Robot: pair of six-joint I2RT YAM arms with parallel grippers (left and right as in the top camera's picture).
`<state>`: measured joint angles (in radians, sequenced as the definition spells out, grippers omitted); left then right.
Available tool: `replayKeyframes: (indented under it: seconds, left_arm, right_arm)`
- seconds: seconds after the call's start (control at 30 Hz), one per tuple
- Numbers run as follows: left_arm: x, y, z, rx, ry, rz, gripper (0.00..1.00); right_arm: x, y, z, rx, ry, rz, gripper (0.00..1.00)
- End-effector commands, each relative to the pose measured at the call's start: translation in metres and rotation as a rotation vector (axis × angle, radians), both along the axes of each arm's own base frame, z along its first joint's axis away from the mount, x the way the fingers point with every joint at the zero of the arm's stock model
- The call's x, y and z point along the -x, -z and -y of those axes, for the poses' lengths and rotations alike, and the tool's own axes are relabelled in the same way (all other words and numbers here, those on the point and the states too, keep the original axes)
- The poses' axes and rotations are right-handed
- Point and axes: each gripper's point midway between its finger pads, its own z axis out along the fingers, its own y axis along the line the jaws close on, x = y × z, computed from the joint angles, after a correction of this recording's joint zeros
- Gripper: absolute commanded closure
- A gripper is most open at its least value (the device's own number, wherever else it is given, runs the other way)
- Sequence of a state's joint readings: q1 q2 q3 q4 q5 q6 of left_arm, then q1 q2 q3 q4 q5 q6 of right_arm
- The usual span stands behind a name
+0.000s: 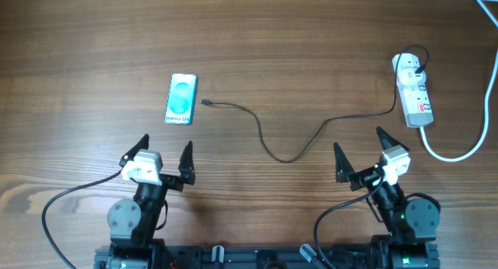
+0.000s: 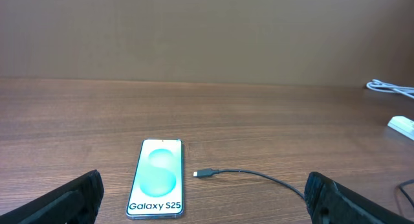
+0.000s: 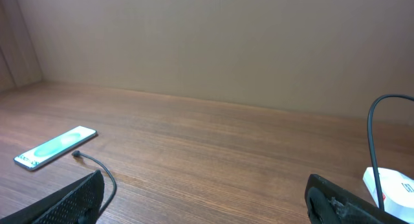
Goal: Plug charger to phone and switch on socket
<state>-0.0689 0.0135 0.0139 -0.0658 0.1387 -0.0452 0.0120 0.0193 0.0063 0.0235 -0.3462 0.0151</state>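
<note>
Step 1 not begun: 2 empty grippers.
The left gripper [image 1: 166, 142] and right gripper [image 1: 358, 138] stand spread wide; the charger [image 1: 286, 159] connector lies just beside the phone [image 1: 181, 99], plug in the socket [image 1: 413, 90]. Next: pinch that connector.

Black arms [image 1: 140, 214] with white wrist blocks [image 1: 143, 166], black jaws and cables [image 1: 78, 188].

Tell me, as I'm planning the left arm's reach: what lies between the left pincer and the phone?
Nothing: the overhead view shows only bare table between the left pincer and the phone.
</note>
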Motion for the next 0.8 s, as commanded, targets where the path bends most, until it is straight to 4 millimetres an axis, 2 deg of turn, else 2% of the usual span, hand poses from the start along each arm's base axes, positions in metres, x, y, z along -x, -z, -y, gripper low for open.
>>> replayKeyframes:
  seconds: [0.0,0.77]
  left_arm:
    - [-0.0005,0.0016,-0.0033,-0.015,-0.015,0.006,0.00]
    - [-0.0006,0.0001,-0.0032,-0.015,-0.015,0.012,0.00]
  right_arm:
    - [-0.0001,-0.0012,0.0005,-0.011,0.005,0.003,0.00]
    - [-0.0001,-0.0012,0.0005,-0.011,0.005,0.002,0.00]
